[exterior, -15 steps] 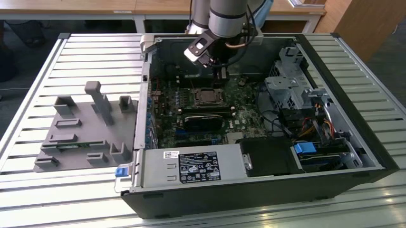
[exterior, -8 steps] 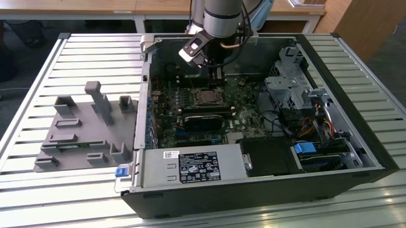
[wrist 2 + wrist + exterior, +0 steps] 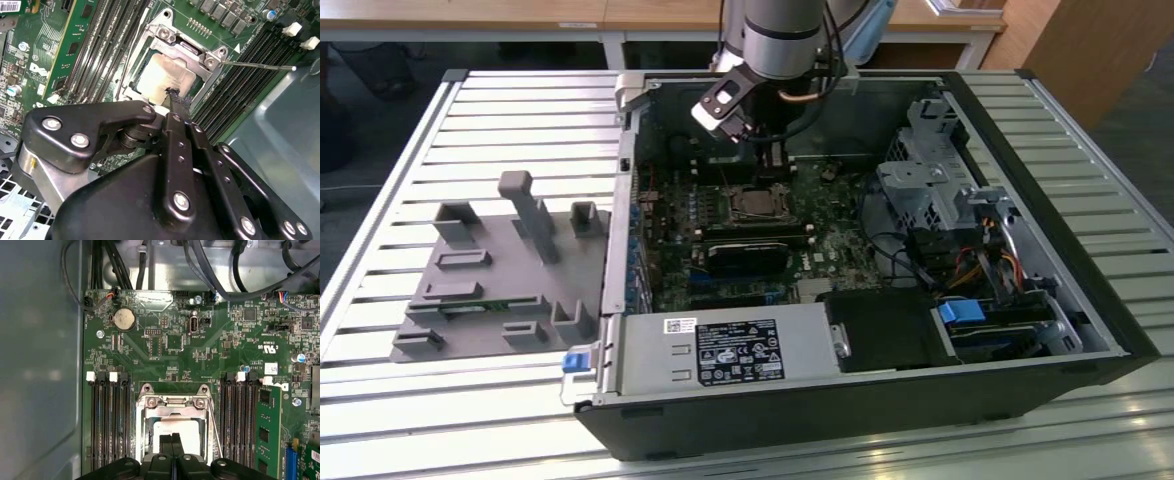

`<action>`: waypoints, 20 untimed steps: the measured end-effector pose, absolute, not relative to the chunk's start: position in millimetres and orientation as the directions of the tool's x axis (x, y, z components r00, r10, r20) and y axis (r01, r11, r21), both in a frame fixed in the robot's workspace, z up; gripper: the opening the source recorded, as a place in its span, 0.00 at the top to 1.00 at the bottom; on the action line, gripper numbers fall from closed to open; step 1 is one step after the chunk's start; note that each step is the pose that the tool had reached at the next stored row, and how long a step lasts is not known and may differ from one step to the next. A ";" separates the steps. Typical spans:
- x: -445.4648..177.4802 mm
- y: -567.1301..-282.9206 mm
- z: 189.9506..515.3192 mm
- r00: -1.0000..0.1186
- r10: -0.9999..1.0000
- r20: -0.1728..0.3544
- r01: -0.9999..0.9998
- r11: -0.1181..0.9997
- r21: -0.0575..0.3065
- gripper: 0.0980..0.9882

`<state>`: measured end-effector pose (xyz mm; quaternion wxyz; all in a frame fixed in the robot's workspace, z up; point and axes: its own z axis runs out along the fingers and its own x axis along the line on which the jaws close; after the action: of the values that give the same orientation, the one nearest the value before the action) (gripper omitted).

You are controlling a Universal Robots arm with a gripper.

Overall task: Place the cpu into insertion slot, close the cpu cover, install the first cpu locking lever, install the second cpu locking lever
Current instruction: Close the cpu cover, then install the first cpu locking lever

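The claw [image 3: 171,439] had its two black fingers pressed together with nothing between them. In both wrist views the tips [image 3: 173,96] pointed down at the cpu [image 3: 191,436]; whether they touched it could not be told. The cpu [image 3: 159,75] lay flat in its socket just beneath the tips, pale metal top upward. The cpu cover [image 3: 172,401] framed it on all sides, and the chip showed through the cover's square opening.

Just beside the claw, a thin metal lever [image 3: 260,65] ran out from one corner of the cover across the memory slots [image 3: 240,420]; I could not tell whether it was latched. A second bank of slots [image 3: 107,420] flanked the socket on the claw's other side. Beyond them spread the green motherboard [image 3: 165,350], with a round coin battery [image 3: 124,319] well away from the claw.

In the exterior view the claw [image 3: 771,165] hung inside the open computer case [image 3: 1067,330], close above the socket. Well apart from it, toward the exterior view's left, a grey fixture block [image 3: 494,270] rested on the slatted table [image 3: 400,400].
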<state>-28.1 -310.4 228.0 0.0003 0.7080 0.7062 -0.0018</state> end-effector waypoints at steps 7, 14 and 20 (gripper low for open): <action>-29.9 -310.4 228.0 0.003 1.000 -0.003 1.000 -0.003 -0.002 0.99; -30.0 -310.4 230.8 0.003 1.000 -0.003 1.000 -0.003 -0.002 0.99; -29.9 -310.4 239.6 0.003 1.000 -0.003 1.000 -0.003 -0.004 0.99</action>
<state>-29.9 -310.4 239.6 -0.0004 0.7080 0.7062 -0.0025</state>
